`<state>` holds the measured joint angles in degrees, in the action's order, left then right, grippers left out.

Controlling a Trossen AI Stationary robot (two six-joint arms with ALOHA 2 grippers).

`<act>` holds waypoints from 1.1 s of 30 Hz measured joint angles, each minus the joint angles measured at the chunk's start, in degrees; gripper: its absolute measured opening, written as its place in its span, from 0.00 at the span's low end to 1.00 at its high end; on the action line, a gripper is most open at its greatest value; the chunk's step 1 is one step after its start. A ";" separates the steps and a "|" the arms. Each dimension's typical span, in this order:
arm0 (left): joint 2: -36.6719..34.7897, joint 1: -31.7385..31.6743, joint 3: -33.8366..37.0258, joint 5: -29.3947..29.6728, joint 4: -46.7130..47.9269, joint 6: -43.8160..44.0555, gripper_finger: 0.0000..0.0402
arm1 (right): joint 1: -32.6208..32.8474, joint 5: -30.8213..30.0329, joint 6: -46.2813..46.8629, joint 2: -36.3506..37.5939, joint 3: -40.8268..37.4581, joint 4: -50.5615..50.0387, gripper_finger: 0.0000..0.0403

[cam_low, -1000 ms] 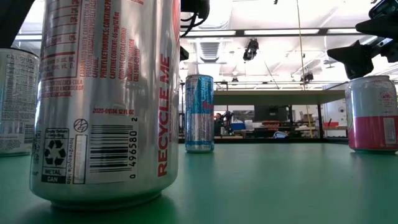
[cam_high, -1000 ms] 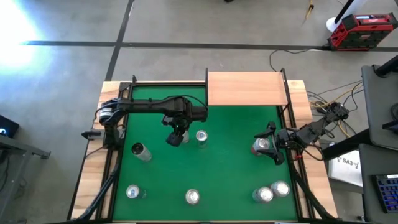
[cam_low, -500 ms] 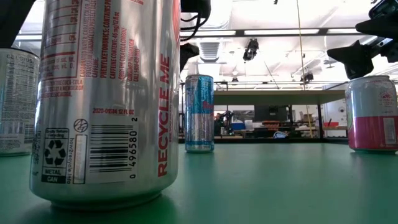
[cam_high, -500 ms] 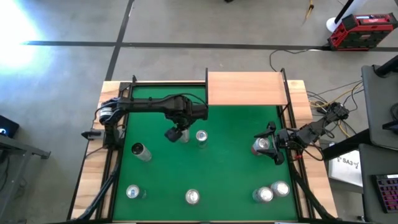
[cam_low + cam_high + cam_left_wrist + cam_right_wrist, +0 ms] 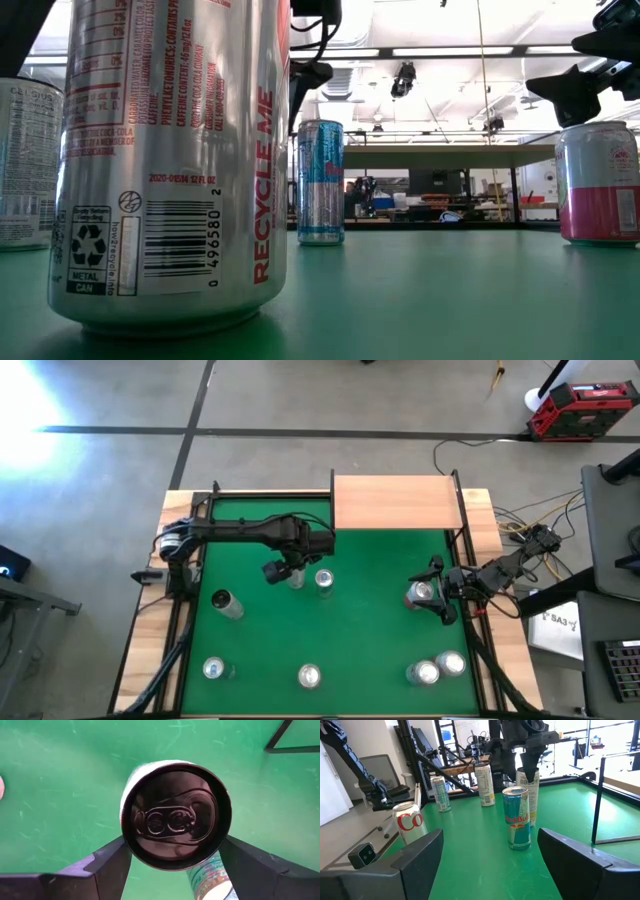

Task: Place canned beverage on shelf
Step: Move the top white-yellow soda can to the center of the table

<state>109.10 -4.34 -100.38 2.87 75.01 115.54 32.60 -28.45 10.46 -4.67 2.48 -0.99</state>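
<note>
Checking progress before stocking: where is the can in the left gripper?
High view: the can sits in the left gripper, left of the blue can, short of the shelf.

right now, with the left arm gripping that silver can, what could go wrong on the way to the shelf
The left gripper pinches the silver aluminium can near its top, so it may slip. The slim blue can stands right beside it, on the side of the pale-wood shelf, and could get knocked over.

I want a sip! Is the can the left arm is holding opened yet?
No, unopened. The held can has its pull tab lying flat and its mouth sealed, seen between the left gripper's fingers.
</note>
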 joint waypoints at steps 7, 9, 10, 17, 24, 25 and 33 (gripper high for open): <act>0.00 0.92 0.00 -0.96 0.35 -2.34 0.69 | 0.01 0.00 -0.01 0.01 0.00 0.00 0.78; 0.00 1.28 0.00 -1.04 0.50 -3.04 0.69 | 0.02 0.00 0.00 0.00 0.00 0.00 0.78; 0.00 1.48 0.00 -1.21 0.48 -3.13 0.69 | 0.01 0.00 0.00 0.00 -0.02 0.00 0.78; 0.00 2.32 0.00 -2.12 1.12 -5.62 0.75 | 0.00 0.00 0.00 0.00 -0.02 -0.01 0.78; -0.02 2.38 0.00 -0.91 3.61 -10.13 0.96 | 0.00 0.00 0.00 0.01 -0.01 -0.01 0.78; -0.02 2.41 0.00 0.35 3.58 -11.82 0.98 | 0.02 0.00 0.00 0.00 -0.02 -0.01 0.78; -0.07 2.27 0.00 4.78 3.68 -26.89 0.93 | 0.00 0.00 0.00 0.00 -0.02 0.00 0.78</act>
<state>109.03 -2.07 -100.38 7.65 78.68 88.64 32.60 -28.45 10.46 -4.67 2.46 -0.99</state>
